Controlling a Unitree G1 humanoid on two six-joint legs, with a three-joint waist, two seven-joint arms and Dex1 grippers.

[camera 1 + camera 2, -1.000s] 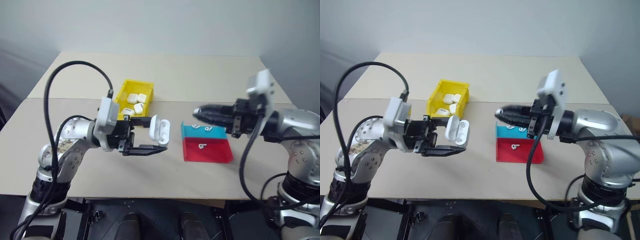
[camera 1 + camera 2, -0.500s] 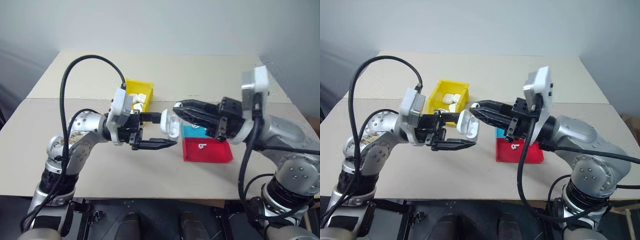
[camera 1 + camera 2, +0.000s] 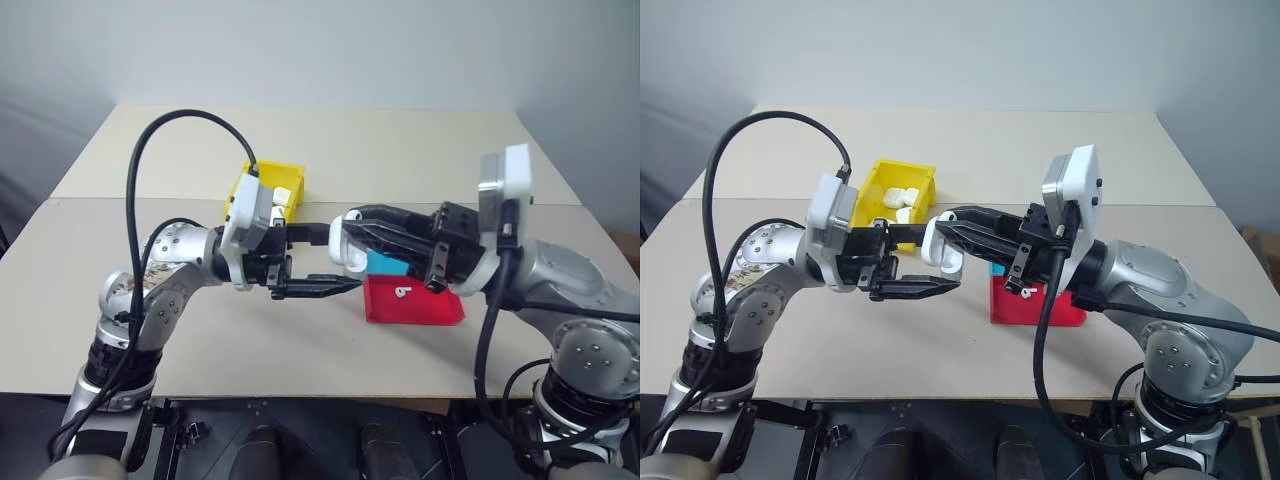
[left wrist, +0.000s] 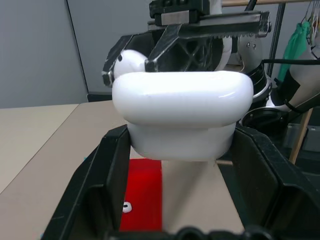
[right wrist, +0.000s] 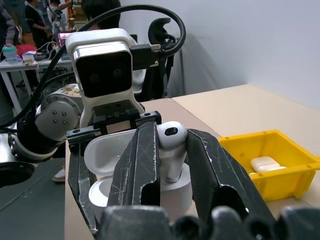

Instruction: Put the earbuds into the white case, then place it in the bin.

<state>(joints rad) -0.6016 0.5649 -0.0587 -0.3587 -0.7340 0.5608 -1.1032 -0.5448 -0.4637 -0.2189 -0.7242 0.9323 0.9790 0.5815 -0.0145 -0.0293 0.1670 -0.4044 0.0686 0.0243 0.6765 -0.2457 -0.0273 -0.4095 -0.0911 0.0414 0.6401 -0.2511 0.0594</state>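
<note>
Both grippers meet at the white case [image 3: 340,245] above the surface [image 3: 420,160], crowding the middle. The bin [image 3: 262,182] stands just behind, the red-and-blue tray [image 3: 415,300] below; near and far edges lie open.

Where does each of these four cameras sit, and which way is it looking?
Left eye and right eye views: on the head, looking down over both arms and the table.
Left wrist view: looks along the left gripper at the white case it holds.
Right wrist view: looks along the right gripper, which pinches an earbud.
Both wrist views share the white case.
</note>
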